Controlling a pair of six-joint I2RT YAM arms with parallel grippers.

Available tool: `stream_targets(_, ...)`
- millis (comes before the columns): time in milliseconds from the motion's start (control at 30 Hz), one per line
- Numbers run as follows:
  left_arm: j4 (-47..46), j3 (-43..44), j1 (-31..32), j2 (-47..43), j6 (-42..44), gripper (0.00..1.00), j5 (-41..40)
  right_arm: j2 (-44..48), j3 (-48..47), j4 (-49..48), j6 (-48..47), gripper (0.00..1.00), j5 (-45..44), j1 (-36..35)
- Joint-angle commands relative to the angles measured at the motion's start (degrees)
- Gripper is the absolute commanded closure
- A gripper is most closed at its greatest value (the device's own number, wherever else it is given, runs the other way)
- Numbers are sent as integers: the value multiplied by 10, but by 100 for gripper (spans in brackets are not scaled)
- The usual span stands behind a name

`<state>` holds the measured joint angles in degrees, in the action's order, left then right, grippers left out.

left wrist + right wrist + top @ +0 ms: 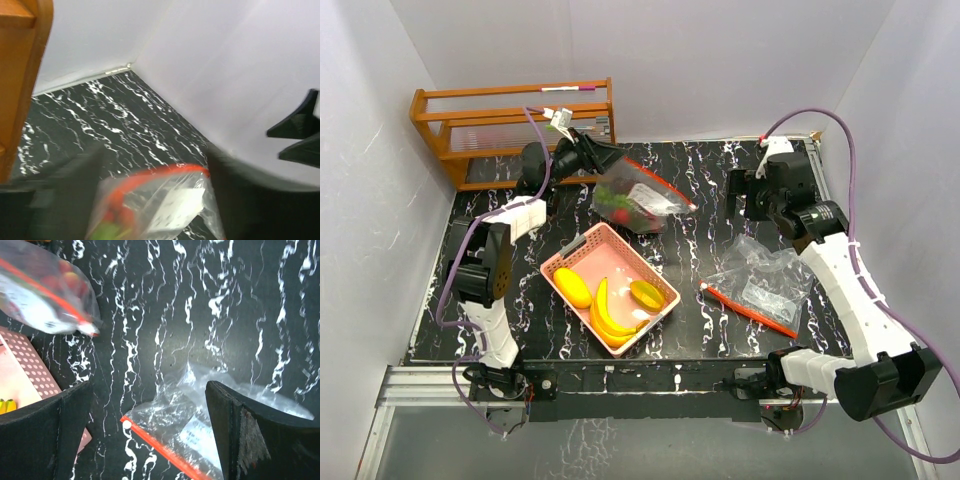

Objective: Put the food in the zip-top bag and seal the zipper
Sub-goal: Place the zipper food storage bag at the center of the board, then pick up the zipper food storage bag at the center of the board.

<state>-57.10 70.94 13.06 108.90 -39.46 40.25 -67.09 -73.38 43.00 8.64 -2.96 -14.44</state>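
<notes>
A zip-top bag (642, 200) with a red zipper is in the air at the back centre, with red and green food inside. My left gripper (603, 163) is at its left end. In the left wrist view the blurred fingers (65, 195) stand apart, with the bag's zipper edge (165, 175) between them. The pink basket (565, 258) holds a banana bunch (606, 315), a yellow mango (573, 287) and a green-orange fruit (647, 294). My right gripper (745, 195) is open, with nothing between its fingers. It hovers above a second, empty zip-top bag (200, 410).
A wooden rack (510, 125) stands at the back left, close to the left arm. White walls enclose the dark marbled table on three sides. The empty bag (765, 278) is crumpled at right, with its red zipper (750, 311) towards the front.
</notes>
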Motion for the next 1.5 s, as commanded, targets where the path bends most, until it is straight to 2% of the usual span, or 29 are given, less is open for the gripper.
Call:
stream_targets(0, -64, 10, -4, 1, -59, 3, 42, 16, 34, 10, 87, 1, -36, 4)
stream_targets(200, -144, -16, -18, -17, -148, 3, 68, 34, 78, 8, 119, 2, 29, 4)
stream_targets(267, -159, -36, -25, -41, -155, 3, 77, 38, 92, 13, 116, 8, 57, 4)
stream_targets(367, -113, -37, -31, -81, -121, 3, 126, 55, 112, 17, 120, 15, 102, 2)
stream_targets(433, -40, -22, -32, -105, -91, 3, 158, 66, 127, 28, 128, 18, 108, -3)
stream_targets(467, 0, -19, -33, -119, -72, 3, 167, 70, 134, 36, 130, 18, 108, -8)
stream_targets(633, 55, -19, -38, -176, -45, 3, 181, 102, 182, 59, 160, 19, 89, -44)
stream_targets(833, 0, -35, -48, -197, -100, 3, 197, 110, 229, 48, 204, 20, 70, -96)
stream_targets(1033, 41, -54, -48, -221, -64, 3, 196, 89, 280, 10, 231, 20, 18, -111)
stream_targets(1100, 103, -43, -48, -231, -27, 3, 191, 76, 285, 6, 229, 20, 3, -113)
stream_targets(1267, 373, 9, -48, -261, 125, 3, 132, 58, 267, 17, 218, 19, -27, -123)
stream_targets(1367, 468, 28, -47, -282, 174, 3, 79, 58, 265, 14, 222, 17, -56, -123)
stream_targets(1467, 524, 33, -46, -302, 195, 3, 43, 50, 284, -5, 236, 15, -89, -123)
